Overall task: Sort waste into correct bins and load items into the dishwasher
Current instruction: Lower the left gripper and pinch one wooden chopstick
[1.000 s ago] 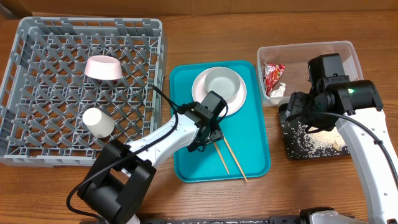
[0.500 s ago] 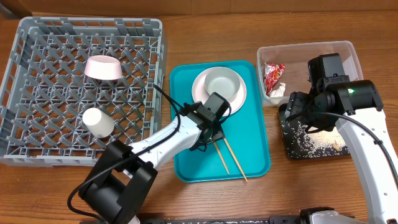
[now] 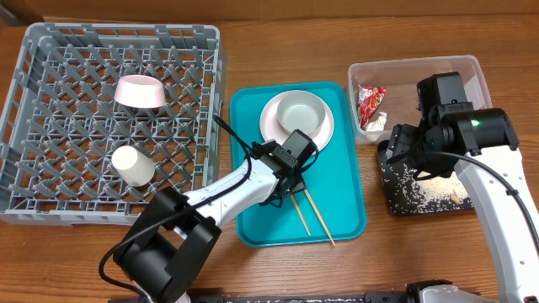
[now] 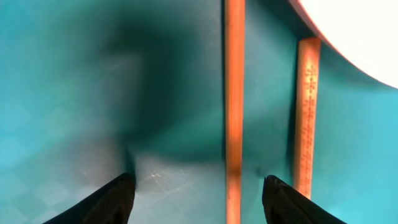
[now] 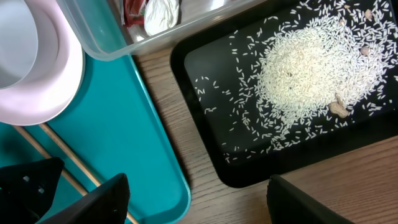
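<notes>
Now the left fingers [image 3: 285,181] are apart and low over the teal tray [image 3: 345,210], with one chopstick [image 4: 234,93] between them near the white plate [image 4: 360,31], so they should drop straight down and squeeze slowly.

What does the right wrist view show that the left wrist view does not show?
Only the right wrist view: the black tray with rice, the clear tub holding the red wrapper, and the bare table. Only the left wrist view: the chopsticks so close that a small pattern on one shows. Both: the teal tray, the same chopsticks, and an edge of the white plate.
</notes>
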{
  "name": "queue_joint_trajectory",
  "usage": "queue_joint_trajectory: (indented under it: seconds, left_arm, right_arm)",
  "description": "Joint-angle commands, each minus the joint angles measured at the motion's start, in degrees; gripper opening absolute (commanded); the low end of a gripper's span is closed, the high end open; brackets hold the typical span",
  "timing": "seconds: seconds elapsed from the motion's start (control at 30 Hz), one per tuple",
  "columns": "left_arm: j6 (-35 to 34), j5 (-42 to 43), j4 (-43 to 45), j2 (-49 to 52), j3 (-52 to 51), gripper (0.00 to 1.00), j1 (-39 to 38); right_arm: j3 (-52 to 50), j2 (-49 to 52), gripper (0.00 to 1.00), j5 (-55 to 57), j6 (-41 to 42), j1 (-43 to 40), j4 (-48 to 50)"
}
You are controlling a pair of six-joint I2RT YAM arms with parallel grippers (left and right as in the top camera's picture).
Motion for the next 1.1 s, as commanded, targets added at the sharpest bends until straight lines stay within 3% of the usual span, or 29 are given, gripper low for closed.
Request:
queue_joint_trajectory:
  seconds: [0.0, 0.2, 0.53, 0.63, 0.7, 1.07]
  left_arm:
    - [-1.29, -1.36, 0.11, 1.27, -0.76, 0.64, -0.26]
    - [-1.29, -1.42, -0.50, 1.27, -0.76, 0.52, -0.24]
    - [-1.29, -1.79, -0.85, 2.38, -0.76, 0.52, -0.24]
    - [-1.27, -1.79, -0.87, 2.38, -0.70, 0.33, -0.24]
    - [-1.27, -1.77, -1.25, 2.38, -0.50, 0.26, -0.24]
    - [-1.29, 0.15, -1.16, 2.38, -0.44, 0.12, -0.24]
  right_arm:
    - [0.74, -0.37, 0.73, 0.76, 0.17, -0.11, 0.09]
    - [0.74, -0.37, 0.73, 0.76, 0.17, -0.11, -0.66]
    - [0.74, -0.37, 0.73, 0.72, 0.20, -0.11, -1.16]
    - [0.74, -0.37, 0.73, 0.35, 0.17, -0.11, -1.16]
    - [0.74, -0.37, 0.73, 0.35, 0.17, -0.11, -1.16]
    - [0.74, -0.37, 0.74, 0.37, -0.04, -0.11, -1.09]
